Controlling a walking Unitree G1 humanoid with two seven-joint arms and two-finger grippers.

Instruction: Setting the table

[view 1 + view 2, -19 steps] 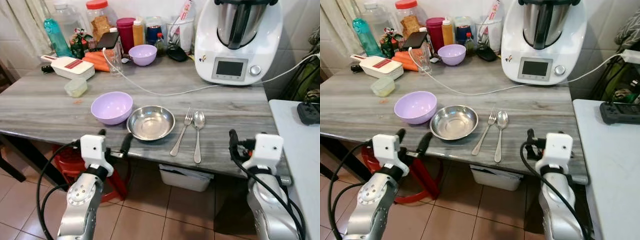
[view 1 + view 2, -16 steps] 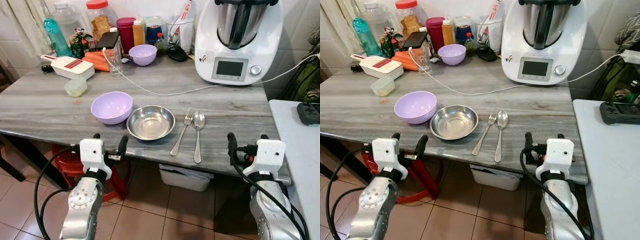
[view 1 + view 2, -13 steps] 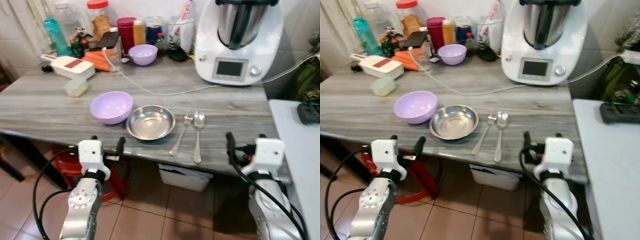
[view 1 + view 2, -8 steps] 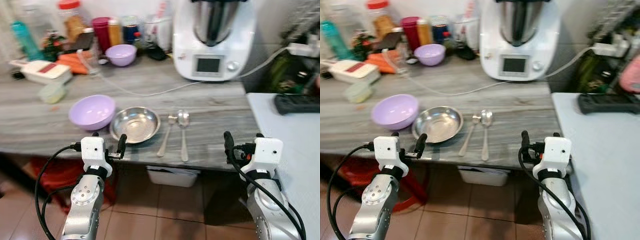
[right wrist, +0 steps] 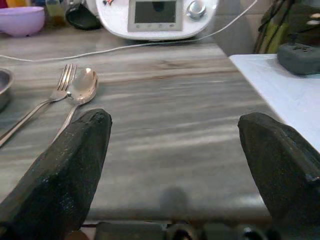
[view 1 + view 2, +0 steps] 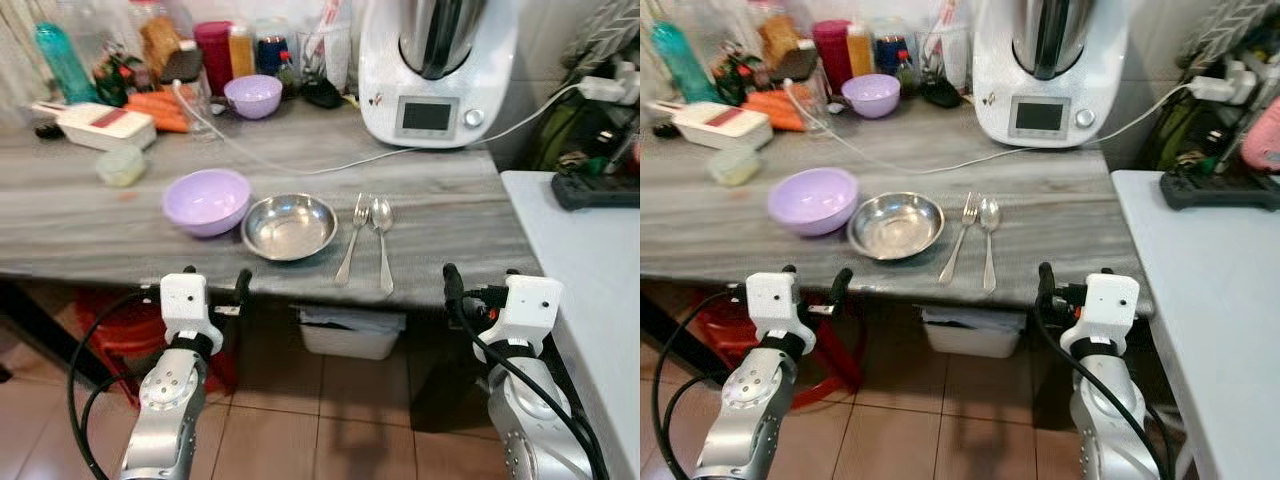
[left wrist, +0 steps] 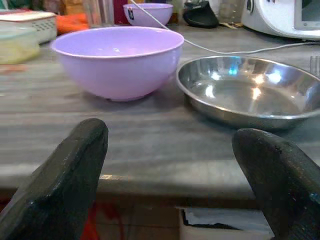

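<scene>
A place setting is seen laid out near the front edge of the grey wood-grain table (image 6: 80,225): a lilac bowl (image 6: 207,200), a steel dish (image 6: 289,225) just beside it, then a fork (image 6: 353,236) and spoon (image 6: 382,236) lying side by side. Both grippers are held off the table's front edge, nothing grasped. The left gripper (image 7: 175,170) is shown with fingers spread wide, facing the bowl and dish; the right gripper (image 5: 180,165) is likewise spread, facing the cutlery and bare tabletop. The setting step is judged to be largely complete. If more is wanted, a reach to the smaller lilac bowl (image 6: 252,95) at the back would be called for.
</scene>
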